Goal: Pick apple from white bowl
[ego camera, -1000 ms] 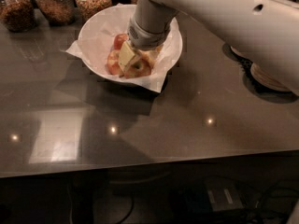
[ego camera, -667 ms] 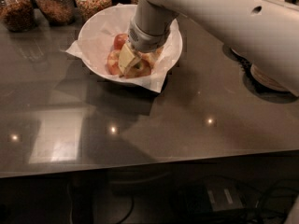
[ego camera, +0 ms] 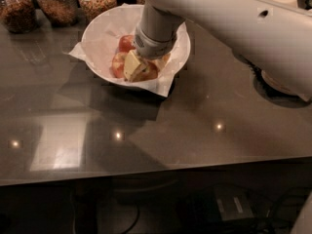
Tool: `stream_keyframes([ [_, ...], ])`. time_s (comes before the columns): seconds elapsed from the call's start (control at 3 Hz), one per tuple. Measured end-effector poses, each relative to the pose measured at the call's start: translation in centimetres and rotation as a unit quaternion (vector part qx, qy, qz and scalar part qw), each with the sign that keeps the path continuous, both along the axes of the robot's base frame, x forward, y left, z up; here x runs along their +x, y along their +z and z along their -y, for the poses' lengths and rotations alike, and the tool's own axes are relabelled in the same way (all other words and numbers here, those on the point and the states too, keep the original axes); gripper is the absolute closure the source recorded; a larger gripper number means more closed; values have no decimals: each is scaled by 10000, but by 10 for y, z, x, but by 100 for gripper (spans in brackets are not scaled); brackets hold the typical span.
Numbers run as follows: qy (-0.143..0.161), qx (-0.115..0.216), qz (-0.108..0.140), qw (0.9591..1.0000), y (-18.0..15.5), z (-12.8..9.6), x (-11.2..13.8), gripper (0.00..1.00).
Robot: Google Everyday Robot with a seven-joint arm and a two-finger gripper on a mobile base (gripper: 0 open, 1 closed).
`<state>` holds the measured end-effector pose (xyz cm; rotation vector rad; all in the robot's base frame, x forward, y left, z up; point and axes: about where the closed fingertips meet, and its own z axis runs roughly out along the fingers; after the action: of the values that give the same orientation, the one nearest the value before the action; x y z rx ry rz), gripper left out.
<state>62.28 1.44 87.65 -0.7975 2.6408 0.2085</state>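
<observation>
Toward the far left corner of the table (ego camera: 175, 135), one white bowl (ego camera: 97, 30) is seen, lined with crinkled white paper (ego camera: 84, 52) whose corners hang over the rim at the left and front. Three apples can be counted inside it. The apple (ego camera: 149, 73), red over yellow, lies at the front of the bowl. Two redder apples are placed to its left: one (ego camera: 126, 42) toward the back and one (ego camera: 117, 64) at the left side. A yellowish patch beyond the wrist may be a fourth, but this cannot be told.

One gripper (ego camera: 135, 67) is lowered into the bowl and pressed against the apple from above. It is partly open, but whether anything is held cannot be told. The arm (ego camera: 234, 23) is stretched in from the right edge, across the far right corner.

Along the far edge, left of the bowl, three glass jars (ego camera: 57, 4) of brown contents are lined up.
</observation>
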Motion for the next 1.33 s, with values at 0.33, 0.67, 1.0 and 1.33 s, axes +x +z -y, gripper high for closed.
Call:
stream_keyframes([
  [0.33, -1, -8, -43, 10000, -3, 0, -1, 41],
  [0.67, 14, -24, -58, 10000, -4, 0, -1, 59],
  [1.0, 72, -79, -62, 9999, 0, 1, -2, 83],
  [1.33, 82, -90, -52, 9999, 1, 1, -2, 100],
])
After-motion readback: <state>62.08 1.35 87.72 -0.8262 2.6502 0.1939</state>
